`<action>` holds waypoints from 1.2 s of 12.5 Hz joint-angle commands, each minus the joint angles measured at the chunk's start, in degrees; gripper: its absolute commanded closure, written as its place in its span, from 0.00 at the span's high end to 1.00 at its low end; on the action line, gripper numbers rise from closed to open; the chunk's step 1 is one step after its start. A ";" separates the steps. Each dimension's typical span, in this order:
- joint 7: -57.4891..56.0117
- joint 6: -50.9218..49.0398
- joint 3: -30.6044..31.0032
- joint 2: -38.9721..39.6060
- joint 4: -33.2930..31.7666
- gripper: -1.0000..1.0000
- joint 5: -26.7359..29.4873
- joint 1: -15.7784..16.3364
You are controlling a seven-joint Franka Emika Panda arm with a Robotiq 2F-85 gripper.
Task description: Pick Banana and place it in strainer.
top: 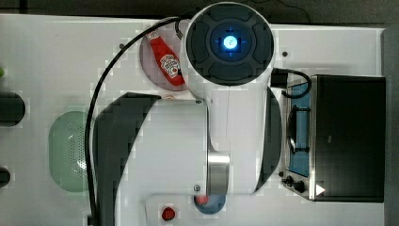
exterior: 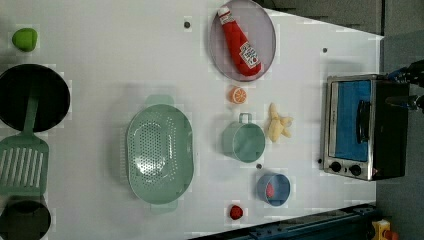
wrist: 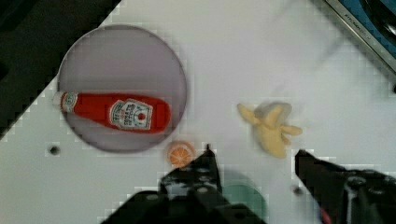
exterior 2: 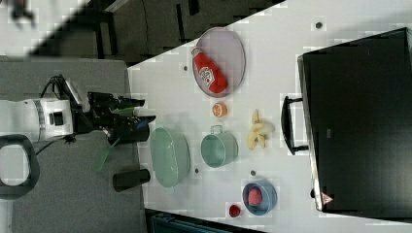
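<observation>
Looked down, in the left view, on a white table (exterior: 125, 50) spanning most of the frame, with dark grey floor (exterior: 402, 30) along the right edge.

Found the banana (exterior: 278, 124) lying on bare table right of centre, peel strips splayed, between a round teal cup (exterior: 244, 141) just to its left and a toaster oven (exterior: 365, 127) at the frame's right. Touched neither.

Found the strainer (exterior: 131, 155) left of centre, empty, sitting apart from the cup and well apart from the banana.

Noted elsewhere in the left view:
- an orange slice (exterior: 238, 95) just above the cup
- a ketchup bottle (exterior: 240, 42) lying on a grey plate (exterior: 265, 30) at top centre
- a blue bowl (exterior: 285, 182) holding something red at lower right
- a black pan (exterior: 50, 85) and a green spatula (exterior: 22, 165) at the far left edge

Showed, in the wrist view, jaws spread wide and holding nothing, dark fingertips (wrist: 208, 161) low in the frame with the banana (wrist: 271, 128) on the table beyond the gap between them, and the orange slice (wrist: 181, 154) close by one tip.

Caught, in the right view, the white arm (exterior 2: 43, 119) reaching in from the left edge, high above the table. Covered, in the top view, much of the middle of the frame with the arm (top: 226, 94).
</observation>
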 commanded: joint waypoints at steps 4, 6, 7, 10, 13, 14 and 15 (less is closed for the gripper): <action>-0.72 -15.77 -1.53 -28.95 -15.31 1.00 0.67 -0.81; -0.72 -12.59 -1.52 -27.69 -18.00 1.00 0.67 -0.81; -0.73 -9.51 -1.52 -26.67 -19.92 1.00 0.67 -0.80; -0.74 1.75 -1.44 -22.70 -26.65 1.00 0.67 -0.79; -0.74 15.91 -1.48 -17.23 -33.29 1.00 0.67 -0.79; -0.74 21.26 -1.50 -14.94 -35.09 1.00 0.67 -0.80; -0.74 26.32 -1.52 -12.39 -36.64 1.00 0.67 -0.80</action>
